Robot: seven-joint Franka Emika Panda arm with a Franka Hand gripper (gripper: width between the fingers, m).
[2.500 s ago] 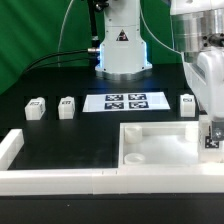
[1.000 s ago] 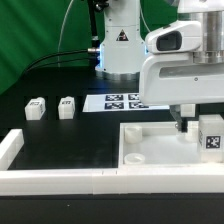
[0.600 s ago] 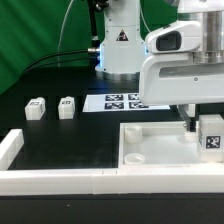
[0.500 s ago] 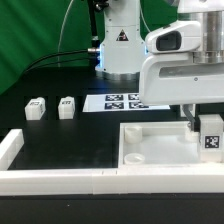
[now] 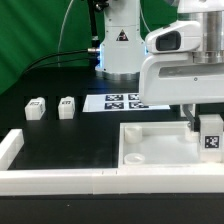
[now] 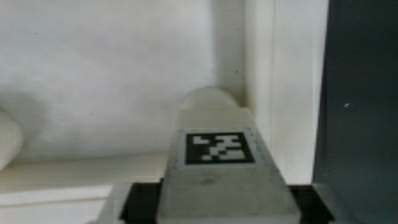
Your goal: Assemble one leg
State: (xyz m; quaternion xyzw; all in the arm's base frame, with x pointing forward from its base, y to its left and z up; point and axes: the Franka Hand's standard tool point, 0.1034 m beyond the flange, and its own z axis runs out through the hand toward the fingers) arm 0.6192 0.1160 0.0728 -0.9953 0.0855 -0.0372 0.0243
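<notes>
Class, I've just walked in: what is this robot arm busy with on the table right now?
The arm's gripper holds a tagged leg between its jaws over the near right corner of the white tray, in the exterior view. The wrist view shows the leg close to the tray's wall. Two more legs sit untouched at the exterior view's left, beside the marker board.

The leg [image 5: 211,136] is a small white block with a black-and-white square tag on one face. It stands upright at the exterior view's right edge. In the wrist view the leg [image 6: 217,150] narrows to a rounded end, and its tag faces the camera.
</notes>
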